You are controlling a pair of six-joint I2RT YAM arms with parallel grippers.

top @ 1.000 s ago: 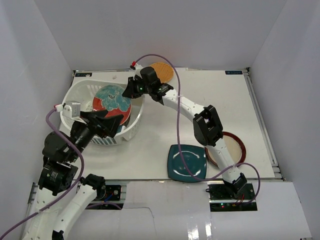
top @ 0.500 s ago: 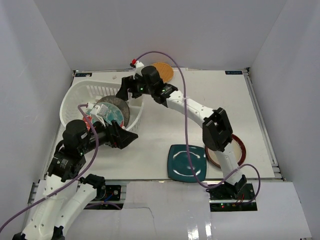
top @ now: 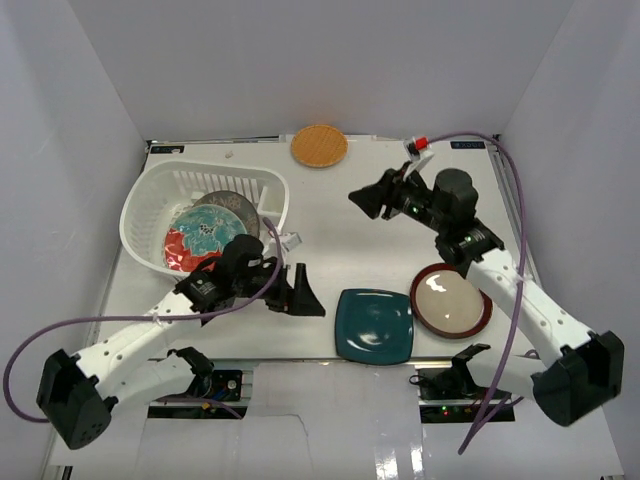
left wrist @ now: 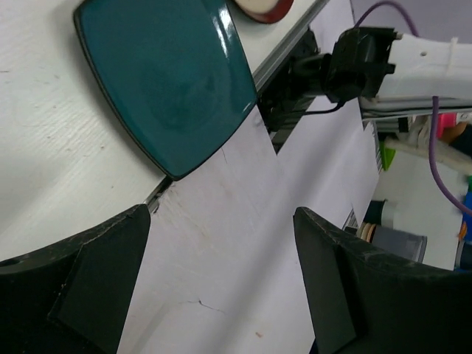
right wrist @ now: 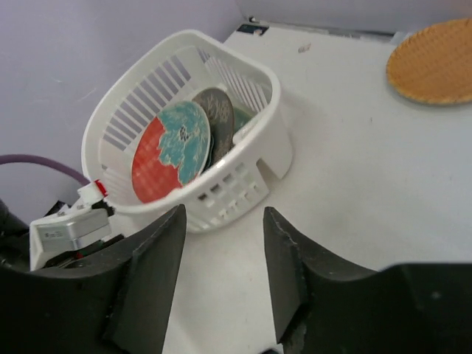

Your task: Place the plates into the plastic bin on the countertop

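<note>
White slotted basket [top: 150,195], frame left, is holding red floral plate [top: 190,245] and grey plate [top: 235,208]. Teal square plate [top: 372,325], maroon-rimmed plate [top: 452,300] and orange woven plate [top: 319,145] are lying on tabletop [top: 340,240]. Left end effector [top: 302,305] and right end effector [top: 362,203] are hovering released, gripping nothing.

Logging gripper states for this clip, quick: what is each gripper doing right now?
Left gripper: open, holding nothing.
Right gripper: open, holding nothing.

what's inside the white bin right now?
The bin holds a red-rimmed floral plate leaning tilted in front, a grey plate right behind it, and a pale aqua sliver behind that. Anything further back or underneath is covered by these.
</note>
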